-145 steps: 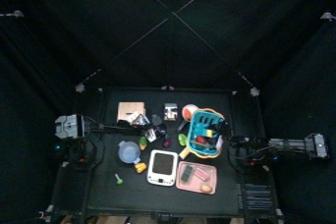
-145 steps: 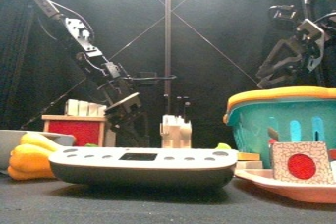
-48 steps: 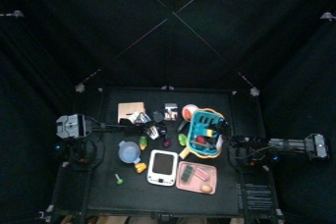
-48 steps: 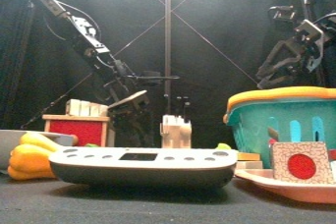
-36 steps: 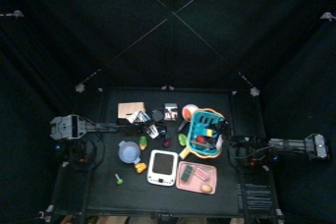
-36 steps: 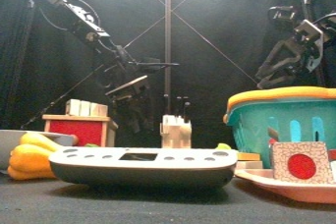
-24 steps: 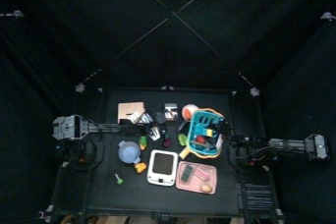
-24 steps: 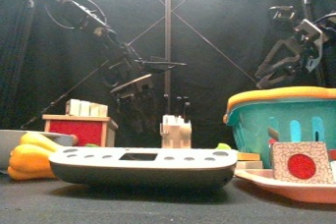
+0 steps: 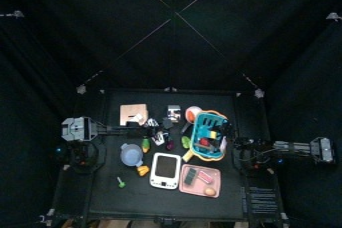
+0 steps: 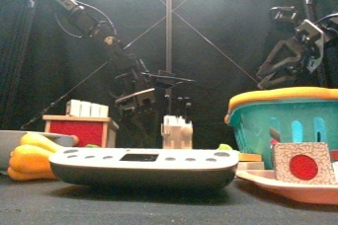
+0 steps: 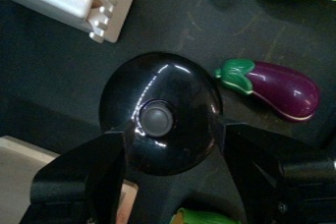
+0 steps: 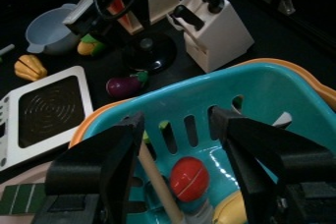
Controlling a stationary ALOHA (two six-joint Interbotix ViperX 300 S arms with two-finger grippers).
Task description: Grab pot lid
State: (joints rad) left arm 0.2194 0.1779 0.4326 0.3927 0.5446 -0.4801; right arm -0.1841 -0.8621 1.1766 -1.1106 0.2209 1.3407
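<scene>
The pot lid [image 11: 163,115] is seen as a round, glossy black dome with a small knob at its centre, lying flat on the tabletop [image 11: 250,17]. It is framed between the wide-open jaws of the left gripper [image 11: 174,174], which is held above it. A purple eggplant [image 11: 278,85] with a green cap is set just beside the lid, and a white rack [image 11: 98,2] lies near. The right gripper [image 12: 197,174] is held open over a teal basket [image 12: 269,95] containing a red tomato [image 12: 187,176].
</scene>
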